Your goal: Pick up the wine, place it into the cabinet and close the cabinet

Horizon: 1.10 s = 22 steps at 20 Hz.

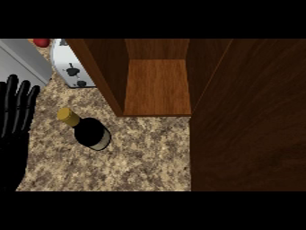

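Head view: the wine bottle (89,130) stands on the speckled counter (142,161), just in front of the open cabinet (156,85) and a little to its left, well clear of the cabinet's shelf. Its gold-capped neck leans toward the upper left in this steep view. The cabinet door (255,117) swings out on the cabinet's right side. A toaster (72,67) sits to the cabinet's left.

The left hand (9,117) rests at the left edge, far left of the cabinet, fingers straight and spread, touching nothing. The right hand does not show.

The bottle is likely glass: stiff, fairly heavy, smooth and breakable. I judge the wide dark body, below the shoulder, the safest place to wrap fingers; the thin neck would let it swing.
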Each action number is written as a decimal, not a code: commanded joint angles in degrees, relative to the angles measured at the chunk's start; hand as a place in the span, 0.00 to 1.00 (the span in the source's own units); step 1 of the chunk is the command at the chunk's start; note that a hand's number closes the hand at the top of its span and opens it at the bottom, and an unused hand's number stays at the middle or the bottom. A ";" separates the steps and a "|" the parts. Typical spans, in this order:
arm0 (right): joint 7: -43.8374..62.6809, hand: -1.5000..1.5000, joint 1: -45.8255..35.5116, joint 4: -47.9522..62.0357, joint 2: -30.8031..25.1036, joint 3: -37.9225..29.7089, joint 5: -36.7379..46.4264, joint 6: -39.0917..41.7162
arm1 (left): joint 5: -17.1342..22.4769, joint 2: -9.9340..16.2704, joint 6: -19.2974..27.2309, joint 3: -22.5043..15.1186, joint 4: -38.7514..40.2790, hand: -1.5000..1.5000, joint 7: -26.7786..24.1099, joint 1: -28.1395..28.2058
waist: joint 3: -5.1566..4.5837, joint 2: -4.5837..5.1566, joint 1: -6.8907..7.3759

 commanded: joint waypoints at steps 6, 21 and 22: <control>-2.17 0.00 13.12 -11.25 -0.06 1.35 -3.11 5.61 | 2.32 -2.72 4.00 5.55 2.50 0.00 -0.86 -4.72 | 0.44 -0.63 -0.07; 22.01 0.00 16.60 -27.40 -0.24 13.27 -13.87 6.74 | 7.36 -4.49 21.76 -2.69 -18.01 0.00 31.73 -4.96 | 0.46 -0.71 0.29; 25.29 0.00 17.18 -31.19 -2.05 11.20 -17.01 6.68 | 6.91 -4.65 22.54 -2.42 -16.96 0.00 32.02 -6.63 | 0.46 -0.74 0.03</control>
